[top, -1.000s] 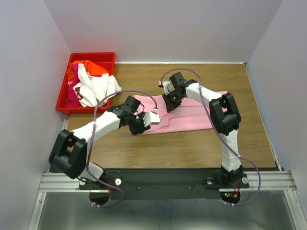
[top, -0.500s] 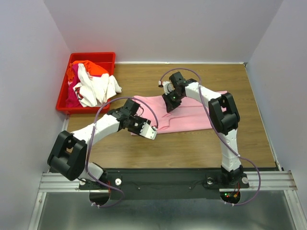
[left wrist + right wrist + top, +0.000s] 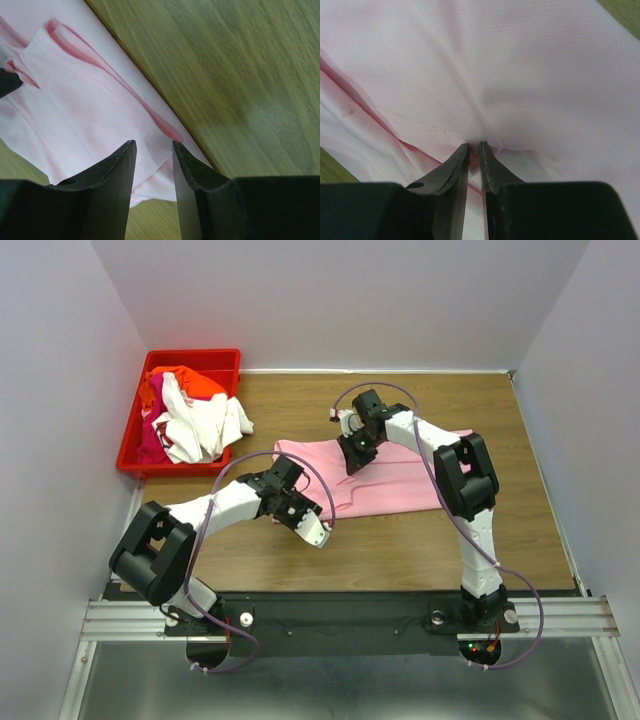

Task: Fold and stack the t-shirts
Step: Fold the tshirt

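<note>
- Pink t-shirt [image 3: 400, 480] – one item, spread flat across the middle of the table [image 3: 400, 550], long side running left to right. It has soft creases, and a seam fold shows darker pink in the left wrist view [image 3: 75, 100].
- Right gripper [image 3: 352, 462] – down on the left part of the pink t-shirt. In the right wrist view [image 3: 474, 146] the jaws are drawn nearly together and pinch a small ridge of the cloth [image 3: 520, 75], which puckers toward the tips.
- Left gripper [image 3: 318, 532] – over the shirt's near left corner. In the left wrist view [image 3: 153, 145] the jaws stand apart with a narrow gap. Pink cloth shows beyond the gap and nothing is caught between the fingers.
- Table, wood grain [image 3: 240, 75] – bare boards run right up to the shirt's straight edge.
- Red bin [image 3: 128, 440] – far left corner of the table, well apart from both grippers.
- Bin contents, heaped and unfolded:
  - white t-shirt [image 3: 195, 425], on top and spilling over the bin's right rim
  - orange-red t-shirt [image 3: 200, 385], toward the far end
  - magenta t-shirt [image 3: 150, 445], low on the left side
</note>
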Tool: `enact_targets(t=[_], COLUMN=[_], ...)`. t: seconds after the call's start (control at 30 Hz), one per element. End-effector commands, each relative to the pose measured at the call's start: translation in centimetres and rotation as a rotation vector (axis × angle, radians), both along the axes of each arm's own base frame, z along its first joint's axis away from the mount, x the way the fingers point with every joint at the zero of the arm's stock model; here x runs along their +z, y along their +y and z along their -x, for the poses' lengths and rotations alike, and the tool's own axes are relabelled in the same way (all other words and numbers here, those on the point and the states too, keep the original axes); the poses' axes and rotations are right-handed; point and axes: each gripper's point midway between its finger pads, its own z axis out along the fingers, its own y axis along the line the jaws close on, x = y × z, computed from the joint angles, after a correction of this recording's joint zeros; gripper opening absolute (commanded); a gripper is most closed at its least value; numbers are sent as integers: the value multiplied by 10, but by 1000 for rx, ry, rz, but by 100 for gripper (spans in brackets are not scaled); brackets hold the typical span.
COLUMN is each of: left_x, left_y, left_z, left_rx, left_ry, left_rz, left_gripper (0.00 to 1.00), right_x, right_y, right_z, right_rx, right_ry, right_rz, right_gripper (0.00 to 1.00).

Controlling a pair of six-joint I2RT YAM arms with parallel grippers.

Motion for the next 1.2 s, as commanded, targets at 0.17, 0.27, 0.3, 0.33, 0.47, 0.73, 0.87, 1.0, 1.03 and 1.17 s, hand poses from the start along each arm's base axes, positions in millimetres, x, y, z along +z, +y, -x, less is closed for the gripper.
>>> enact_targets(t=[0.17,0.27,0.3,0.33,0.47,0.73,0.87,1.0,1.03,1.17], left_x=[-18,-20,-20,-20,-14,-4,19,47,50,66], left_y=[4,6,6,5,1,-5,-15,-23,-25,-22], left_z=[11,14,13,13,8,2,-11,-31,-36,-65], left_rx=[-49,-58,-55,-51,-41,-21,18,88,101,169], left_ry=[12,14,11,12,8,9,3,6,17,19], left_rz=[-49,-57,-55,-54,-37,-18,26,107,124,185], left_gripper=[45,45,45,45,43,20,1,0,0,0], right_x=[-15,-17,-17,-17,-19,-19,-19,-17,-16,-9], right_y=[-1,-1,0,-1,-1,-1,-1,-1,0,-4], right_z=[6,6,6,6,6,6,8,10,11,7], right_rx=[6,6,8,7,6,9,14,16,18,9], right_ry=[46,50,49,49,55,55,57,61,60,41], right_rz=[23,25,27,27,26,27,26,19,16,14], right_gripper=[20,20,20,20,20,20,20,21,22,25])
